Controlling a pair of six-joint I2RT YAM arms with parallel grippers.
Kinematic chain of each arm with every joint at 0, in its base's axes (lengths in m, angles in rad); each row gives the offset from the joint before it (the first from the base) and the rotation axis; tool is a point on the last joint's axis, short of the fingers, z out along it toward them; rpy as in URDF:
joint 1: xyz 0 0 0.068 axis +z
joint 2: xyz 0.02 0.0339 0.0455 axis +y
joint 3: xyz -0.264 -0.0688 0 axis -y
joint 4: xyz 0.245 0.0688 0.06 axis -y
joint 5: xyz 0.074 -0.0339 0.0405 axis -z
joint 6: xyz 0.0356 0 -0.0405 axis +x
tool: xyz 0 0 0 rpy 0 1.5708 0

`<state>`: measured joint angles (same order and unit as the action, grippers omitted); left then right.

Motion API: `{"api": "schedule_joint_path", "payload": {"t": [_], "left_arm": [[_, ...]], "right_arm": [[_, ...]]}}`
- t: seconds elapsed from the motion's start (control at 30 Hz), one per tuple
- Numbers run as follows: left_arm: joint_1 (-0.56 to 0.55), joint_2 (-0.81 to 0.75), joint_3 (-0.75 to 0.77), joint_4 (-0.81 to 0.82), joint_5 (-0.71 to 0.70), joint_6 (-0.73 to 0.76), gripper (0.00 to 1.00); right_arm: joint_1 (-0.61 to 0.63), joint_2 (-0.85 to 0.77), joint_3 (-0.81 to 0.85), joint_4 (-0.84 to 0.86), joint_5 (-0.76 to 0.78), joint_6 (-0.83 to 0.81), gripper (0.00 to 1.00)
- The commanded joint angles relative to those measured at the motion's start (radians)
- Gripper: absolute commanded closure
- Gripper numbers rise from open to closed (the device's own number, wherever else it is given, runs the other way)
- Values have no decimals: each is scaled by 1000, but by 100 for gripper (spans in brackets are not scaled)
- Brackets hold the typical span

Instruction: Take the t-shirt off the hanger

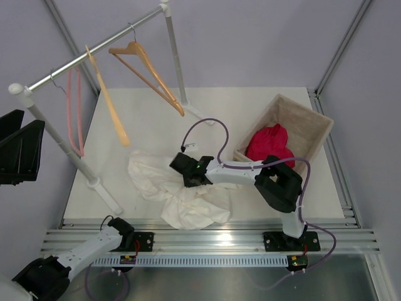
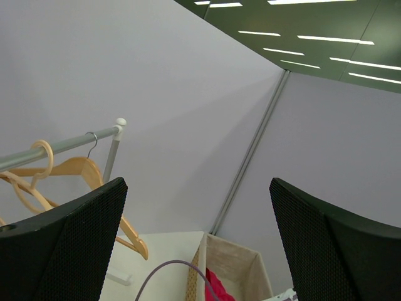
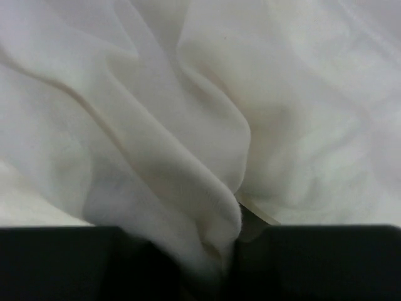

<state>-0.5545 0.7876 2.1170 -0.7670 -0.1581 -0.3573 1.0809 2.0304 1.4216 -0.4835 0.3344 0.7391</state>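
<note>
- T-shirt [image 1: 188, 210], seen from the top external camera, lies in a white crumpled heap on the desk [image 1: 250, 106], close to the middle of the near edge and off the hanger.
- In that view the right fingers [image 1: 183, 167] reach left across the far part of the heap and touch the cloth. From above I cannot tell how they stand.
- The hanger [image 1: 175, 103], honey-tan wood, hangs bare by its metal hook from the rail [image 1: 94, 51] at the far left, well apart from the t-shirt. A paler wooden hanger [image 1: 111, 110] and a thin pink hanger [image 1: 69, 106] hang further left on the same rail.
- A basket [image 1: 310, 119] stands on the right of the desk with a red cloth [image 1: 269, 145] in it.
- The left arm [image 1: 81, 254] is raised high at the left. The left fingers [image 1: 22, 153] show as black wedges at the left edge, apart from each other.
- In the left wrist view the left fingers [image 2: 69, 251] are spread wide and point up toward the wall. Between them appear the hanger [image 2: 81, 168] on the rail [image 2: 62, 145], the basket [image 2: 235, 263] and a bit of the red cloth [image 2: 216, 290].
- In the right wrist view, folds of the t-shirt [image 3: 188, 113] fill the picture. The right fingers [image 3: 94, 263] are drawn close and pinch a fold that runs down into the narrow gap between them.
</note>
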Motion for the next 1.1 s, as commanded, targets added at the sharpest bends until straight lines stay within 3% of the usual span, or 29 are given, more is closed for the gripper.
{"api": "schedule_joint_path", "payload": {"t": [0.0,0.07,0.17,0.27,0.4,0.47,0.57,0.67,0.7,0.73,0.77,0.8,0.93,1.07], "left_arm": [[-4,29,-18,50,-3,32,1],[-2,16,-72,78,3,38,1],[-2,-4,-135,135,-8,17,1],[-2,-7,-153,190,9,1,1],[-2,9,-149,238,20,1,1],[-2,10,-149,261,23,4,1],[-2,16,-147,279,34,-2,1],[-2,9,-158,282,34,-2,1],[-2,1,-166,285,23,-2,1],[-2,-13,-189,294,20,-5,1],[-2,-19,-199,299,16,-6,1],[-4,-24,-207,302,11,-11,1],[-2,-34,-242,310,34,-43,1],[-2,-50,-256,305,37,-40,1]], "right_arm": [[4,-192,-88,-43,61,-44,84],[4,-330,-95,-73,66,-79,100],[4,-505,-20,-171,68,-119,100],[4,-640,124,-361,153,-116,100],[4,-818,278,-473,318,-171,100],[5,-860,325,-486,395,-201,100],[5,-938,364,-468,715,-283,100],[-1,-1016,277,-194,891,-598,100],[-6,-1047,205,58,900,-710,100],[-16,-1056,173,159,899,-917,100],[-38,-1059,156,221,863,-958,100],[-123,-1053,164,173,826,-951,100],[-474,-891,311,-241,539,-550,100],[-581,-736,408,-386,431,-472,100]]}}
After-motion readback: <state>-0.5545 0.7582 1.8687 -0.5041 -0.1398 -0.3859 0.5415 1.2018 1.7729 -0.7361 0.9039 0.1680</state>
